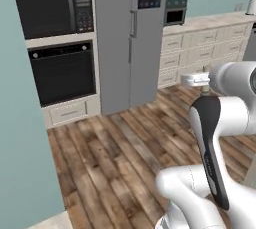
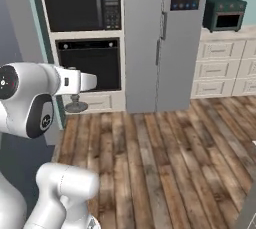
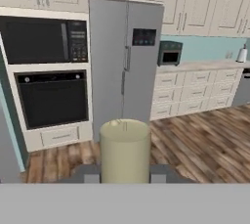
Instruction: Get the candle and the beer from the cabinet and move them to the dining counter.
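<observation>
Wooden plank flooring (image 1: 115, 148) covers the kitchen in front of the robot, and behind it stands a tall grey refrigerator (image 1: 129, 38) with a small dark panel on its right door. To the left of the refrigerator a black microwave (image 2: 82, 8) sits above a black wall oven (image 2: 90, 63), both set in cream cabinetry. To the right of the refrigerator runs a row of cream drawer cabinets (image 3: 195, 93) under a pale worktop, and on that worktop, just beside the refrigerator, stands a small dark green toaster oven (image 2: 224, 14). Cream upper cabinets (image 3: 205, 3) hang above this worktop in the hand view. The gripper (image 3: 125, 175) is closed on the candle (image 3: 125, 152): in the hand view the beige candle body stands upright between the two dark finger tips, very close to the camera. In the right base view the round dark base of the candle holder (image 2: 75, 106) shows below the white hand, and in the left base view the candle is partly hidden behind the arm. The candle is held in the air above the floor, away from any counter.
</observation>
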